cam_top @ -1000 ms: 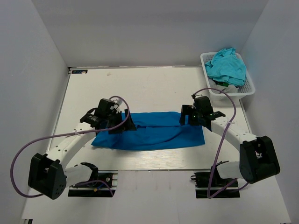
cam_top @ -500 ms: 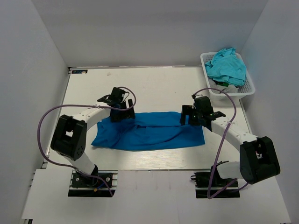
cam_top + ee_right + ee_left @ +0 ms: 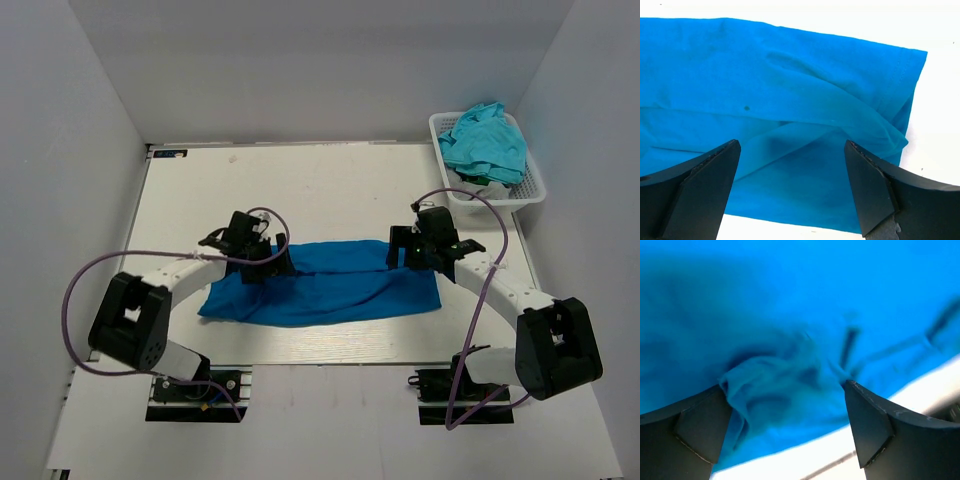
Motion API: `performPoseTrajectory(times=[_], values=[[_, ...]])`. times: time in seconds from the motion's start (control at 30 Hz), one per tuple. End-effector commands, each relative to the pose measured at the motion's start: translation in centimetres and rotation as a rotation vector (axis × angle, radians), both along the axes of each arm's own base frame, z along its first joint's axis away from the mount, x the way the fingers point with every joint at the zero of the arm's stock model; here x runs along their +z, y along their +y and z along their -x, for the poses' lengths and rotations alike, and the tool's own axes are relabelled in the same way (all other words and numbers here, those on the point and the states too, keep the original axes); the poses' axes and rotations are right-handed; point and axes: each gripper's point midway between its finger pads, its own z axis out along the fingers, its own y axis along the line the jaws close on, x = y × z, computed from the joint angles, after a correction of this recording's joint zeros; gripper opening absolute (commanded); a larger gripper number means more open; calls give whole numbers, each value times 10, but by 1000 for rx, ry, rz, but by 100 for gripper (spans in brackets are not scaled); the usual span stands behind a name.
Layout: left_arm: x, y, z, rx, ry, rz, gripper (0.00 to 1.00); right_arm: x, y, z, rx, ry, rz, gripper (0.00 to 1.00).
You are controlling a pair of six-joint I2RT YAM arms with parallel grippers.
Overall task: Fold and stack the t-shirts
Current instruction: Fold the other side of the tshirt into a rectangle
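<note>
At mid-table, toward the near edge, the royal blue t-shirt [image 3: 330, 285] is lying as a long strip. Left gripper [image 3: 272, 262] is pressing into its far left end, fingers spread around a cloth ridge. Right gripper [image 3: 400, 252] is hovering over the right end, fingers wide apart. Turquoise t-shirts [image 3: 485, 140] are sitting in the basket [image 3: 533, 192], far right.

1. We see a white table [image 3: 330, 180] with pale panels [image 3: 100, 150] on 3 sides.
2. 1 blue shirt [image 3: 330, 285] lies on it toward the near edge, spread left to right as a long, creased band.
3. In the right wrist view, the shirt's right end shows a stitched hem, with bare table just beside it.
4. A white basket [image 3: 535, 192] sits at the far right corner; we cannot tell how much of it rests on the table.
5. A small dark label [image 3: 170, 153] lies at the far left corner.
</note>
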Motion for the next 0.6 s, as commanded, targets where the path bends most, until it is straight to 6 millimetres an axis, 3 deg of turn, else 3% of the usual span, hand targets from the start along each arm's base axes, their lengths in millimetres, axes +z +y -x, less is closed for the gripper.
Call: performPoseTrajectory(times=[0.0,0.03,0.17,0.33,0.4,0.57], values=[[29,-20,23,-93,-40,152,100,10,3,-2,17,-27,-15,90],[41,-24,30,-129,-65,193,100,8,3,-2,17,-21,-16,90],[40,-29,57,-201,-51,249,100,7,3,-1,19,-21,-17,90],[35,-30,66,-231,-32,246,100,7,4,-2,14,-25,-22,90],[39,-28,60,-206,-40,228,100,8,4,-3,14,-28,-23,90],[83,-9,21,-45,-220,132,100,21,2,-11,-1,-67,-10,90]])
